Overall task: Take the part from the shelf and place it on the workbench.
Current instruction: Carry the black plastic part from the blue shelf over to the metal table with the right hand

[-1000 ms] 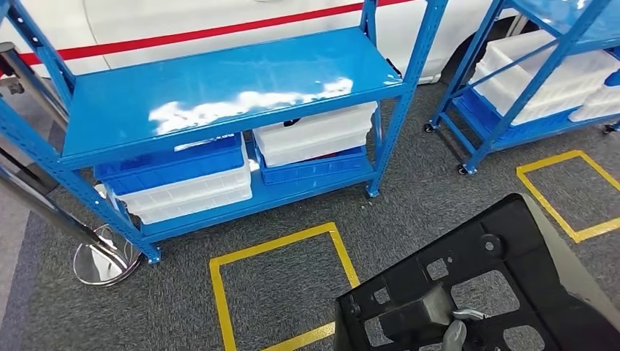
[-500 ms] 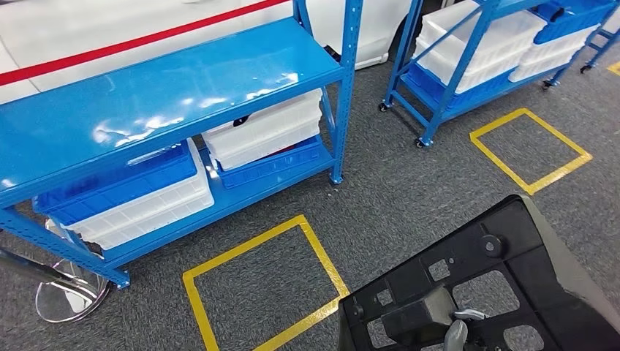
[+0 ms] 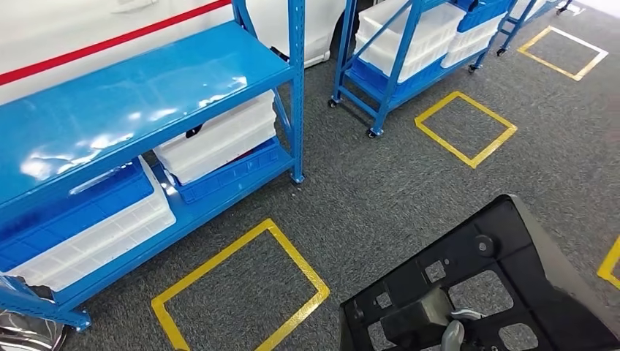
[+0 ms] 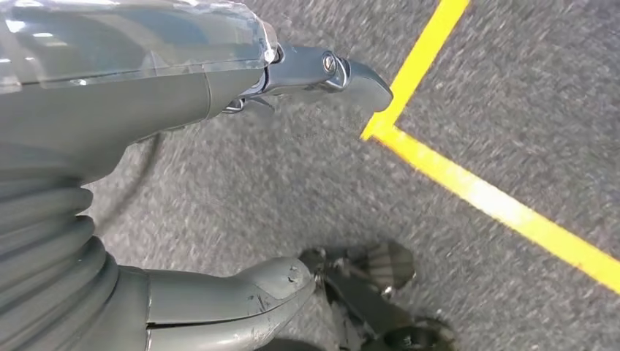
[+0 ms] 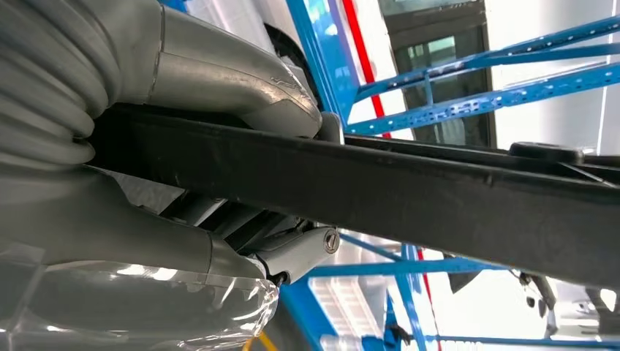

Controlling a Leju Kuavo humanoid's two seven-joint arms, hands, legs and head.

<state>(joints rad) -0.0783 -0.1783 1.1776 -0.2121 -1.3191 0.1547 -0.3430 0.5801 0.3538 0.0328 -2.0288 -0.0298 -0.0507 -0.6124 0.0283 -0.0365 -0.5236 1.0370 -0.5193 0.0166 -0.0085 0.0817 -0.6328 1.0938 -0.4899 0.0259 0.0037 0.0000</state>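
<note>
The floor (image 3: 409,190) is dark grey carpet with yellow tape squares (image 3: 241,289) stuck on it. A big blue shelf (image 3: 131,102) stands far ahead of the right hand and off to its left side. Its shiny top board is bare, and white bins (image 3: 216,139) and blue bins (image 3: 66,219) sit on the low board under it. A second blue shelf on wheels (image 3: 398,51) stands farther ahead, also with white bins. Behind the shelves is a white vehicle with a red stripe (image 3: 110,44). No words can be read anywhere.

The part (image 3: 482,285) is a flat black plate with square holes cut in it. It is up in the air above the carpet, held out in front of the robot. The right hand (image 5: 241,168) grips the part at its near edge, with the thumb on one face and the fingers (image 5: 292,252) on the other.

The left hand (image 4: 241,183) hangs low over the carpet, right above a corner of yellow tape. It holds nothing, and its thumb and fingers are apart.
</note>
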